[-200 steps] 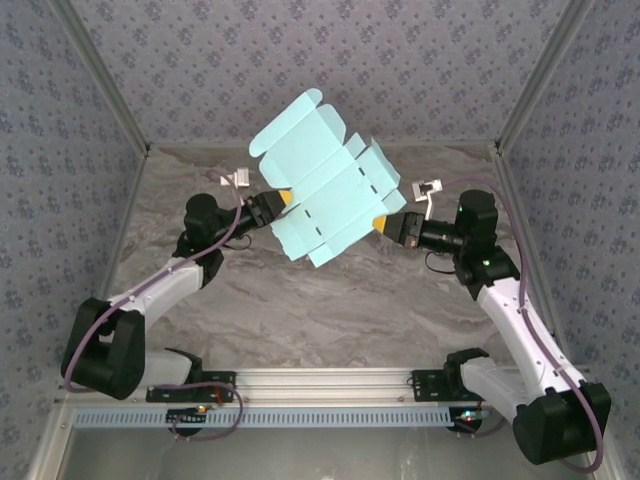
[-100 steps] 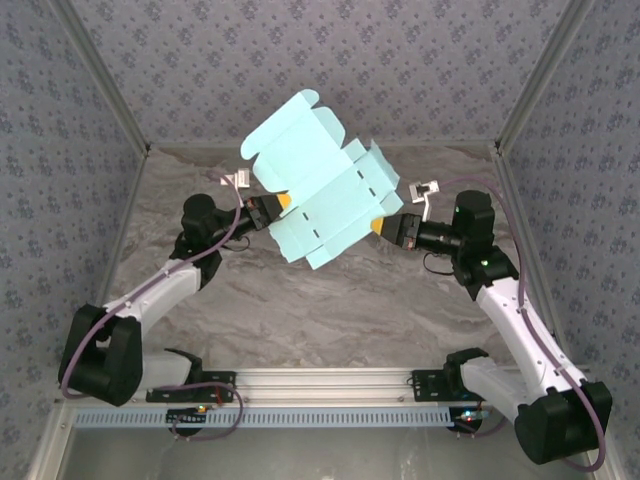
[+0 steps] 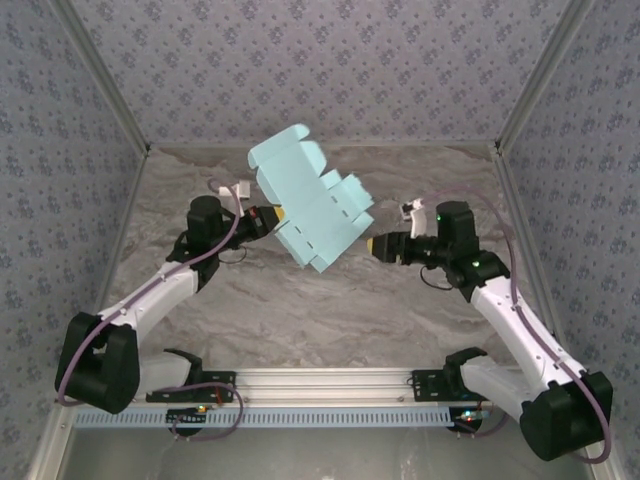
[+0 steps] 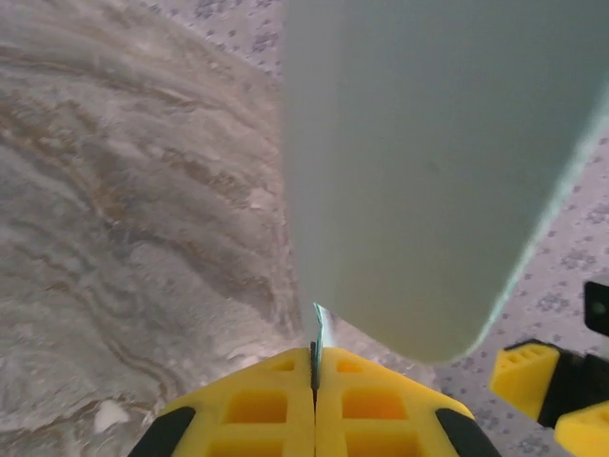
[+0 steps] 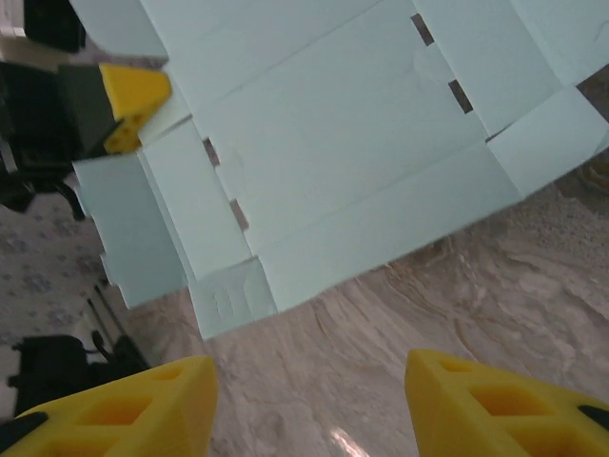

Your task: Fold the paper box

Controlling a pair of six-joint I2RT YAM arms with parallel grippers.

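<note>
The paper box (image 3: 312, 205), a flat mint die-cut sheet with flaps and slits, hangs tilted in the air above the table's middle. My left gripper (image 3: 277, 215) is shut on the sheet's left edge. In the left wrist view the yellow fingers (image 4: 257, 405) pinch a thin card edge (image 4: 317, 328), and the sheet (image 4: 428, 162) rises above them. My right gripper (image 3: 374, 245) stands open to the right of the sheet, apart from it. In the right wrist view the paper box (image 5: 333, 143) spreads beyond the gripper (image 5: 309, 400), with nothing between its fingers.
A grey marbled tabletop (image 3: 320, 300) lies below the sheet. Patterned walls (image 3: 320, 70) close off the back and both sides. An aluminium rail (image 3: 320, 385) runs along the near edge between the arm bases.
My right gripper has opened, let go of the sheet's right edge and moved lower. The left gripper closed on the left edge, and the sheet has swung leftward and steeper.
</note>
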